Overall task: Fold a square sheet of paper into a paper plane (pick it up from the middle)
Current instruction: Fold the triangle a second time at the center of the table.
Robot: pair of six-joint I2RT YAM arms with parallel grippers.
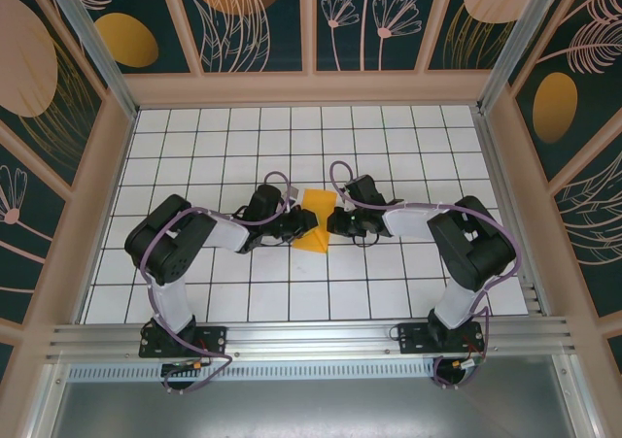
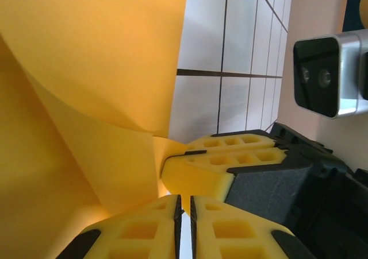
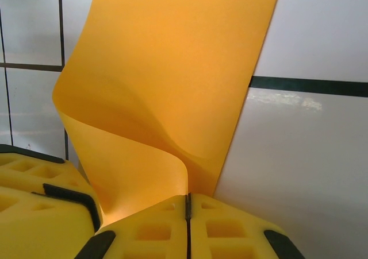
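Left gripper (image 2: 184, 206) is part open and right gripper (image 3: 187, 204) pinches the square sheet of paper (image 1: 313, 220), which the overhead view places mid-table (image 1: 194, 292) between them, while the wrist views reveal its curl against yellow fingertips (image 3: 230, 230)

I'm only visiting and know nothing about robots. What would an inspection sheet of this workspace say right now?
Surface: white table marked with a dark grid, bare around the arms.
Job's things: orange-yellow square sheet of thin paper, bent in a soft curve between the two arms.
Clutter: nothing seen.
End effectors: left end effector is part open and right end effector is shut on the sheet, close together; their fingers are yellow and padded.
Cables: purple cables run along both arms, away from the sheet.
Surroundings: dark teal wall panels painted with plants and orange ovals; aluminium rail at the near edge.
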